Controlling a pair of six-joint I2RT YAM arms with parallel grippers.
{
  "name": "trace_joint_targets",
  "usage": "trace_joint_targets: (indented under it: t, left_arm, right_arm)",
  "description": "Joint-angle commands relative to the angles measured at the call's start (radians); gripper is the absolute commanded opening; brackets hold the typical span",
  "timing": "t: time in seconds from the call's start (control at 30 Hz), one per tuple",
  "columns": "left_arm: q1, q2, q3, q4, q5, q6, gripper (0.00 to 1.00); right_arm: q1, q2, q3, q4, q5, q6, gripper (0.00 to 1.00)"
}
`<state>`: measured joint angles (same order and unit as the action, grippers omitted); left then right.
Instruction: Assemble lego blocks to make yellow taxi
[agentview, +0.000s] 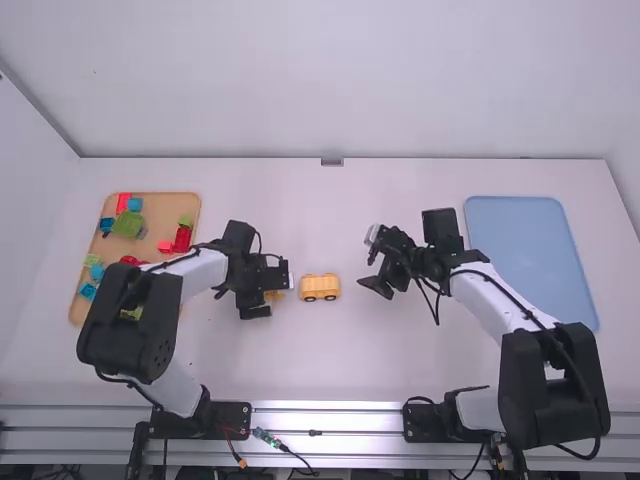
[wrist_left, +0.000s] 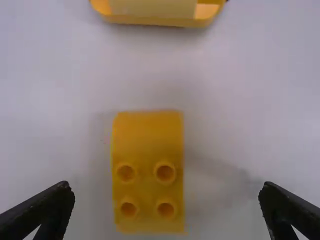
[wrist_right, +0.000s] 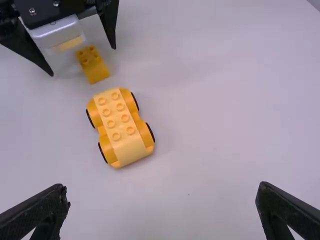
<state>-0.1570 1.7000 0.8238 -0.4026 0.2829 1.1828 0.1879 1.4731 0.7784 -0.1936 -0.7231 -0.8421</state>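
In the high view the left gripper (agentview: 268, 290) is low over the table, over a small yellow block (agentview: 273, 295). The left wrist view shows that yellow block (wrist_left: 148, 172), with four studs and a curved end, between the spread fingers of the left gripper (wrist_left: 167, 212), touching neither. Just to its right on the table stands the yellow car base (agentview: 320, 287) with black wheels; its edge (wrist_left: 160, 21) also shows in the left wrist view. The right gripper (agentview: 372, 268) is held right of the base, open and holding nothing; in the right wrist view its fingers (wrist_right: 42, 212) are wide apart.
At the left a tan tray (agentview: 187, 207) holds several red, blue and green blocks, partly behind the left arm. A blue tray (agentview: 530, 260) lies at the right, beyond the right arm.
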Motion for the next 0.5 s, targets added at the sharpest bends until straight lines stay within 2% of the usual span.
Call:
trace_joint_targets:
  t: [0.0, 0.1, 0.2, 0.3, 0.47]
  left_arm:
    - [0.002, -0.026, 0.082, -0.027, 0.016, -0.056, 0.99]
    - [0.022, -0.031, 0.134, -0.083, 0.094, -0.045, 0.99]
    - [0.064, -0.033, 0.145, -0.144, 0.247, 0.095, 0.99]
    - [0.153, -0.033, 0.085, -0.125, 0.389, 0.201, 0.99]
    - [0.225, -0.033, -0.032, -0.023, 0.52, 0.294, 0.99]
  right_arm:
    - [0.002, -0.023, -0.008, -0.002, -0.013, -0.005, 0.99]
    - [0.002, -0.023, -0.014, -0.004, -0.022, -0.049, 0.99]
    - [0.0, -0.023, -0.048, 0.024, -0.07, -0.121, 0.99]
    - [-0.017, -0.023, -0.105, 0.105, -0.136, -0.124, 0.99]
    - [-0.021, -0.023, -0.204, 0.281, -0.221, -0.123, 0.99]
